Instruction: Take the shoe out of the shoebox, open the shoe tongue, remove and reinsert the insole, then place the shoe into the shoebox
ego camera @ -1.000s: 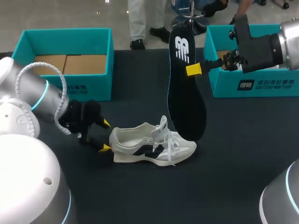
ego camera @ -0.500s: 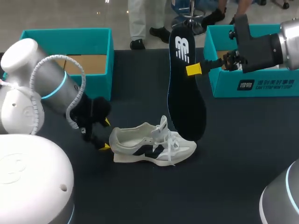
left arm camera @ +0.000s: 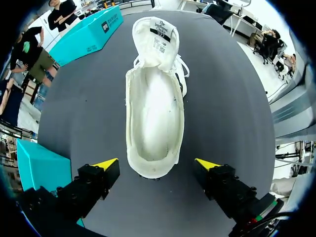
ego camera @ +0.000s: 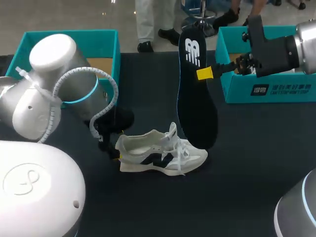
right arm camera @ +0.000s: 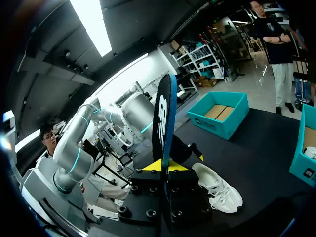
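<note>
A white sneaker (ego camera: 160, 153) with dark side marks lies on the dark table, toe to the right. Its tongue is pulled forward and its inside is bare (left arm camera: 155, 108). My left gripper (ego camera: 116, 146) is at the heel, open. The heel sits between the yellow fingertips (left arm camera: 106, 163) without touching them. My right gripper (ego camera: 205, 74) is shut on the black insole (ego camera: 195, 94). It holds the insole upright above the table, lower end over the shoe's toe in the head view. In the right wrist view the insole (right arm camera: 164, 123) stands edge-on between that gripper's (right arm camera: 165, 167) tips, with the sneaker (right arm camera: 217, 190) beyond it.
A teal shoebox (ego camera: 69, 39) stands open at the back left behind my left arm. Another teal box (ego camera: 266, 91) is at the back right, under my right arm. Dark table surface (ego camera: 237, 187) lies in front of and to the right of the shoe.
My left arm has swung in and its open gripper has moved right, up to the shoe's heel. The right arm and the insole have stayed still.
</note>
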